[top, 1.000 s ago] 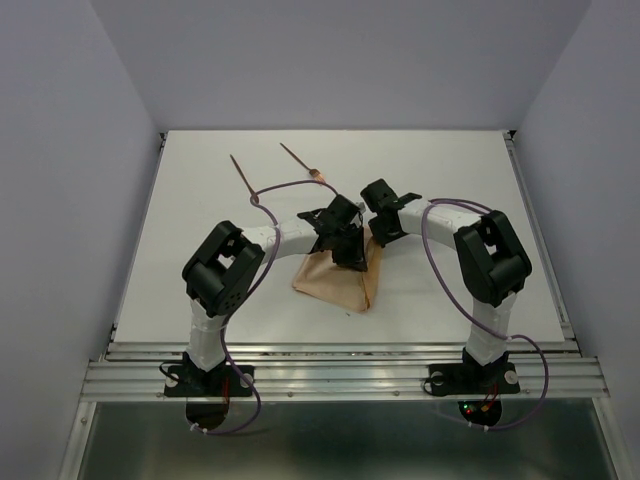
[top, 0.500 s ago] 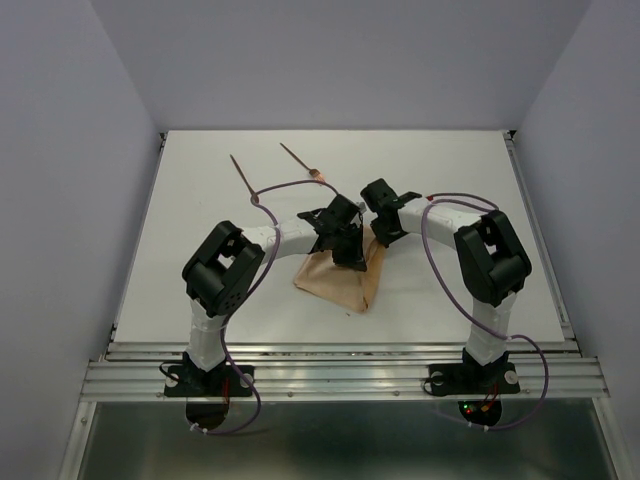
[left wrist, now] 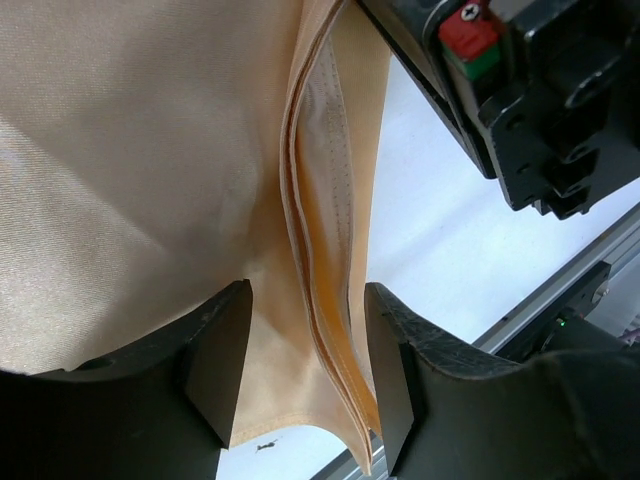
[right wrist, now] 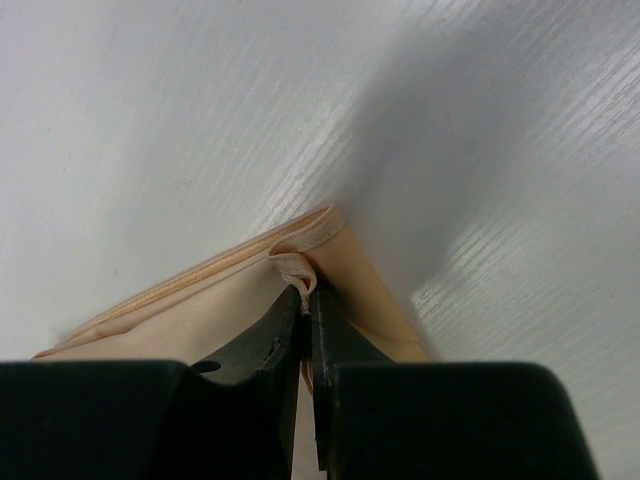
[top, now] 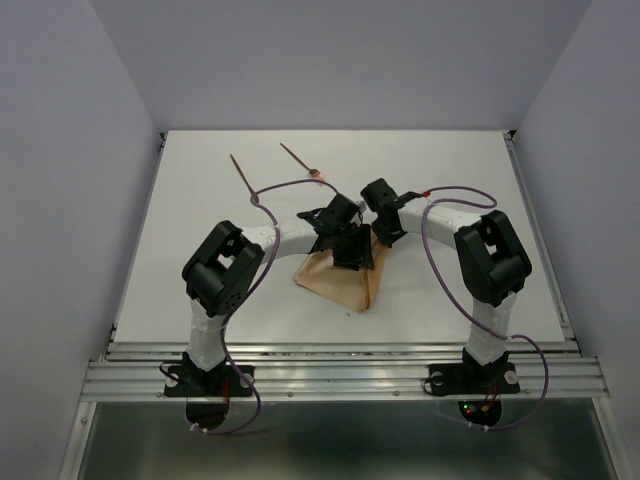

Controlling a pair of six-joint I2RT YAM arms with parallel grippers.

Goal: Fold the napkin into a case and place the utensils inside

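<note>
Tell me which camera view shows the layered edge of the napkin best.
Left wrist: the layers of the napkin show separately inside the open left gripper. Right wrist shows only one corner, pinched by the right gripper. Top external shows the sheet partly covered by both grippers.

The left arm (top: 285, 235) and right arm (top: 452, 213) both bend inward from raised elbows, wrists tipped down, heads nearly meeting. The left gripper (left wrist: 308, 300) has its fingers parted, straddling the folded edge of the napkin (left wrist: 150, 150). The right gripper (right wrist: 306, 300) is closed tight, pinching a corner of it
</note>
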